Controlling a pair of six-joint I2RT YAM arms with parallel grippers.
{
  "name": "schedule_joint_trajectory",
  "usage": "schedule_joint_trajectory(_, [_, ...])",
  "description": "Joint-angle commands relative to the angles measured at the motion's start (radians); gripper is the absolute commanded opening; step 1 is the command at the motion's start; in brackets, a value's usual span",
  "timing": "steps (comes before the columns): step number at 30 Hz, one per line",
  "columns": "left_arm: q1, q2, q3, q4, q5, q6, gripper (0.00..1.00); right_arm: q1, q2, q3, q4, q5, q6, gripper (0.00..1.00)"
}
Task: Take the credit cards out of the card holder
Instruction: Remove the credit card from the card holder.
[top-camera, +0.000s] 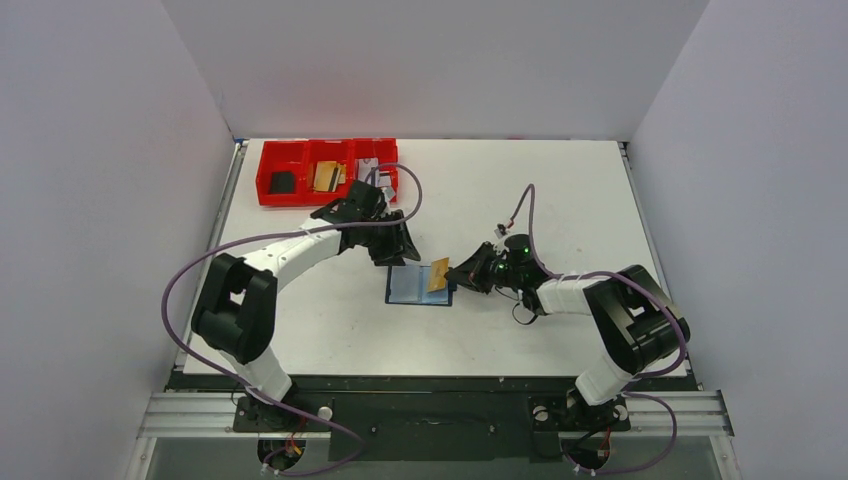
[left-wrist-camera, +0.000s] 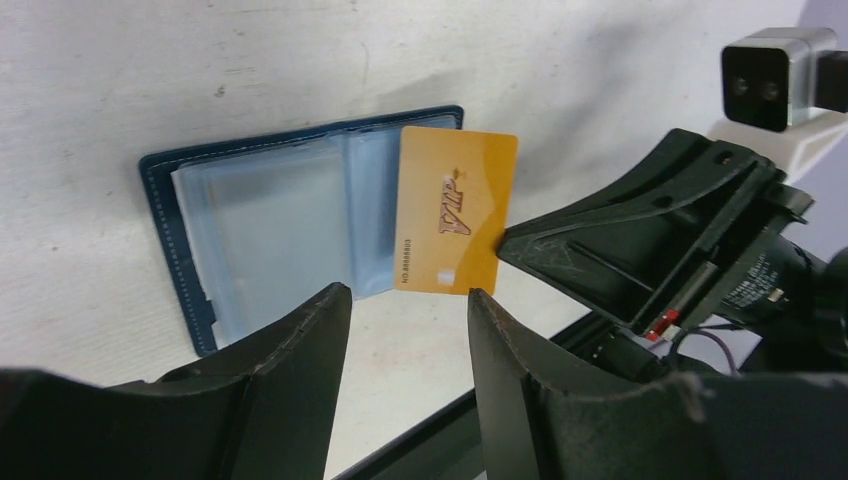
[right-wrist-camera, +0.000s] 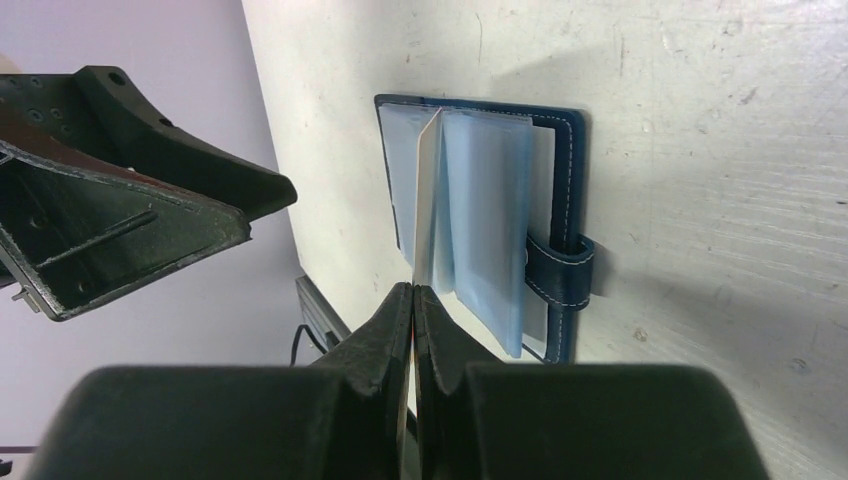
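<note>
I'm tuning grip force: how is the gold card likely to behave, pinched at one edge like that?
The gold card is probably stiff: it stands straight out of the shut right gripper, no bend visible. Its glossy face looks slippery, so an edge pinch could slide. It seems light; the thin open card holder may drag along if it catches.

We see bright, even, diffuse light in the top view: the white table (top-camera: 540, 180) is close to washed out, and the walls (top-camera: 100, 200) fall to a soft lilac-grey. Shadows are weak, with only a pale one along the right side of the card holder (right-wrist-camera: 560, 130). The tan-gold card (left-wrist-camera: 455, 210) is sharp, its print readable and free of glare. The left gripper (left-wrist-camera: 409, 295) and right gripper (right-wrist-camera: 414, 290) sit dark and slightly soft at the bottom of their frames.
</note>
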Motion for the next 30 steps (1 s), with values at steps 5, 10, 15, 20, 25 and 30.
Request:
schedule_joint_trajectory(5, [0.029, 0.035, -0.043, 0.178, 0.191, -0.075, 0.48, -0.015, -0.040, 0.035, 0.064, -0.040, 0.026, 0.00])
schedule_joint_trajectory(10, [0.044, 0.046, -0.076, 0.259, 0.251, -0.116, 0.50, -0.025, -0.067, 0.031, 0.086, -0.050, 0.063, 0.00])
schedule_joint_trajectory(15, [0.058, 0.046, -0.113, 0.363, 0.310, -0.162, 0.54, -0.034, -0.098, 0.037, 0.096, -0.061, 0.091, 0.00])
schedule_joint_trajectory(20, [0.067, 0.051, -0.155, 0.507, 0.386, -0.261, 0.56, -0.037, -0.107, 0.045, 0.126, -0.074, 0.127, 0.00])
schedule_joint_trajectory(25, [0.072, 0.060, -0.176, 0.637, 0.437, -0.349, 0.57, -0.036, -0.110, 0.044, 0.166, -0.084, 0.159, 0.00])
schedule_joint_trajectory(30, [0.072, 0.058, -0.183, 0.644, 0.436, -0.355, 0.57, -0.036, -0.124, 0.041, 0.180, -0.085, 0.177, 0.00])
